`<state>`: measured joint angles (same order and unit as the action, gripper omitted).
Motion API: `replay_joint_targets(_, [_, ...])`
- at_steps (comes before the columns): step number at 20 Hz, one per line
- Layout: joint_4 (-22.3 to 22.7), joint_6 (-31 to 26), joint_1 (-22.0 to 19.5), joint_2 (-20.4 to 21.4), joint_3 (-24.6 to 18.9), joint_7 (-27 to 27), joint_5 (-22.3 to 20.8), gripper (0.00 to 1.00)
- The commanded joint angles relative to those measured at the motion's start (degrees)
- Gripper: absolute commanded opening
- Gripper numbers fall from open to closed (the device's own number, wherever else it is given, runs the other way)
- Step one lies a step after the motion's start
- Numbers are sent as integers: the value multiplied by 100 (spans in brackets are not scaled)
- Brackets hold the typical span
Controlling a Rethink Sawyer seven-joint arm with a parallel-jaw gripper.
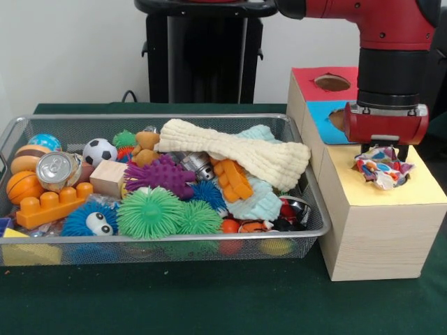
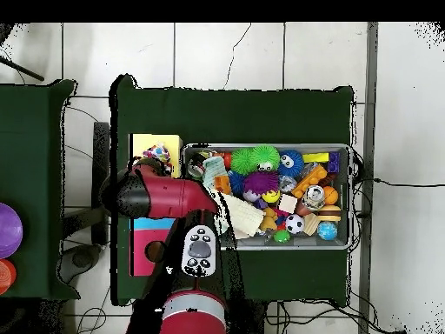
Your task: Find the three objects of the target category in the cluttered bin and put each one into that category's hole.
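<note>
A crumpled, brightly printed wrapper (image 1: 380, 168) sits on the hole of the wooden box's yellow section (image 1: 398, 199). My gripper (image 1: 383, 151) hangs straight above it, open, one finger on each side of the wrapper. In the overhead view the wrapper (image 2: 156, 154) shows on the yellow section (image 2: 169, 143), just past the red arm (image 2: 165, 196). The wire-mesh bin (image 1: 209, 117) to the left holds a jumble of toys, among them a cream cloth bone (image 1: 237, 153), spiky rubber balls (image 1: 150, 213), a drink can (image 1: 56, 169) and an orange brick (image 1: 52, 206).
The box also has a blue section (image 1: 323, 122) and a red section (image 1: 307, 78), each with a round hole. It stands tight against the bin's right end. A green cloth (image 1: 209, 300) covers the table. The overhead view shows a second green table (image 2: 35, 191) off to the left.
</note>
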<state>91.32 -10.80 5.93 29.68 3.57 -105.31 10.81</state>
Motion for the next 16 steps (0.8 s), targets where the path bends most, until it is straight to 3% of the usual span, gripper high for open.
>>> replay_joint_targets(1, [406,54,-269,-222,-28,-804,-184,100])
replay_joint_targets(16, [397,-638,-193,162,53,-708,-118,100])
